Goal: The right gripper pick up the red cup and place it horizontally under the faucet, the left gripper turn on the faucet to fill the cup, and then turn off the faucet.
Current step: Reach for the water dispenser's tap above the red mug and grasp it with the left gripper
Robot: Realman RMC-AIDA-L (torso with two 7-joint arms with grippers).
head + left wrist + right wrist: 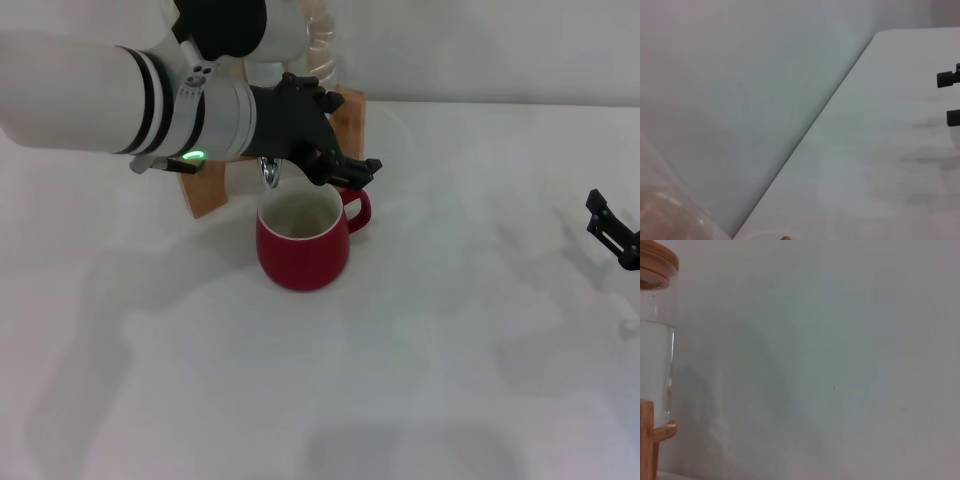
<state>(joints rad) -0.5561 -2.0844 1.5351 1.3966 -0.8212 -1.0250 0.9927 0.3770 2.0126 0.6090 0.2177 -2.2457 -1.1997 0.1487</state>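
The red cup (301,246) stands upright on the white table with its cream inside showing and its handle turned to the right. It sits directly below the chrome spout of the faucet (270,175). My left gripper (342,163), on the arm with the green light, is at the faucet and hides its lever. No stream of water shows between spout and cup. My right gripper (614,230) is open and holds nothing at the far right edge of the table. Its two black fingertips (946,78) also show apart in the left wrist view.
The wooden stand (212,190) holds the clear water jug (318,45) behind the cup. In the right wrist view the jug (655,365) holds water under a wooden lid (659,259). The white table (400,380) spreads in front of and to the right of the cup.
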